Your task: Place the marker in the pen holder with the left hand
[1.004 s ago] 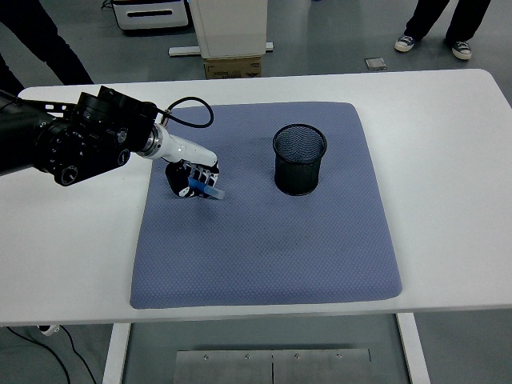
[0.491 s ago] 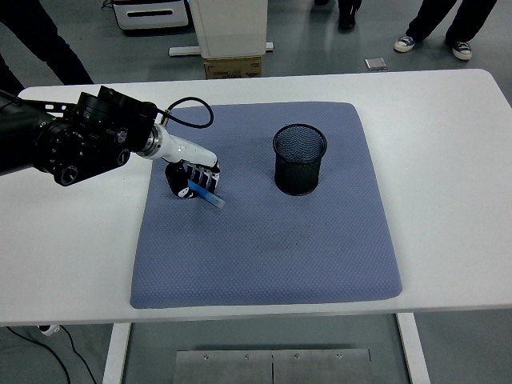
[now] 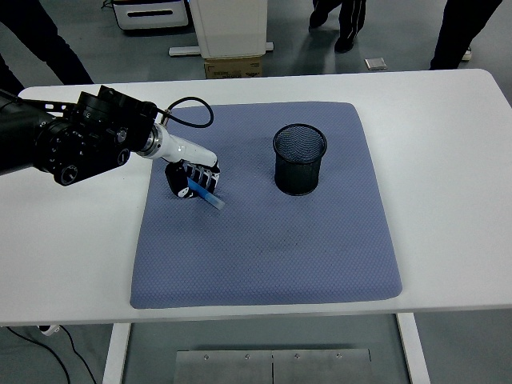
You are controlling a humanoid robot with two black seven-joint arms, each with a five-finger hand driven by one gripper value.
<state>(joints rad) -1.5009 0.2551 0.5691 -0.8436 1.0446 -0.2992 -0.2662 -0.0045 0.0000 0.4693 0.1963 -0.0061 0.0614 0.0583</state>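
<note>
Head view: the left hand (image 3: 190,179) sits low over the far left part of the blue-grey quilted mat (image 3: 264,240), its fingers curled around a slim blue marker (image 3: 206,194). The marker pokes out from the fist toward the near right, tilted, its lower end close to or touching the mat; which of the two cannot be told. The black wire-mesh pen holder (image 3: 300,159) stands upright on the mat, well apart to the right of the hand, its mouth open and, as far as can be seen, with nothing in it. The right arm is out of view.

The step in hand appears to be securing the marker before carrying it. To do it well, the grip should be firm enough that the marker does not pivot, then lifted clear of the mat, carried right until it hangs above the holder's mouth, turned nearer upright, and released only once its tip is inside the rim.

Count: one marker, one pen holder, one mat, one white table (image 3: 448,128).
</note>
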